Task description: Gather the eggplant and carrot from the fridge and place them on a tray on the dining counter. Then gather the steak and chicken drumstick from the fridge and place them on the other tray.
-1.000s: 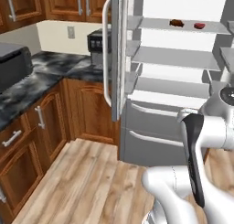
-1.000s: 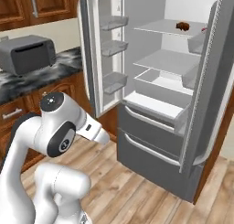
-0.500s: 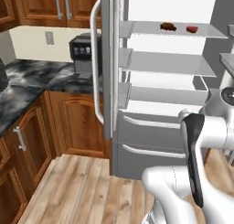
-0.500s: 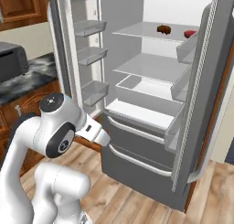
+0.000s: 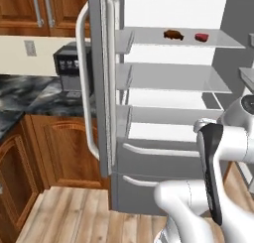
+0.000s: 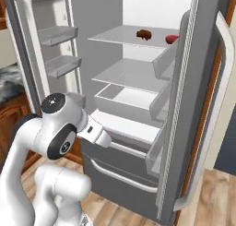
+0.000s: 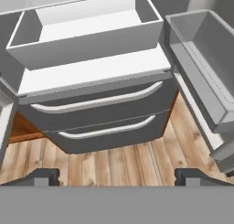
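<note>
You are facing the fridge [image 5: 163, 152] with both of its doors swung open, the left door with its long white vertical handle [image 5: 85, 83] standing out toward you in the left base view and the right door's handle [image 6: 216, 119] doing the same in the right base view. On the top glass shelf [image 5: 149, 38] sit two small items: the chicken drumstick [image 5: 173, 34], a brown lump, and just to its right a small red piece of meat, the steak [image 5: 201, 37]. They lie near each other but apart, around the middle of the shelf. The shelves below them look bare, and a white crisper bin [image 7: 82, 33] sits above the two grey drawers with white horizontal handles [image 7: 98, 102].

Your pincer [image 7: 116, 175] hangs low in front of those drawers, its two dark fingertips [image 7: 43, 175] showing at the bottom of the hand view, spread wide with nothing between them. It points down toward the drawer fronts and the wooden floor [image 7: 114, 159], touching nothing.

To the left of the fridge, a dark marbled surface [image 5: 30, 95] runs over brown wood cabinets [image 5: 59, 148], with a black coffee machine [image 5: 72, 68] on it beside the open door. The right door's bins [image 7: 201, 63] show to the right in the hand view.
</note>
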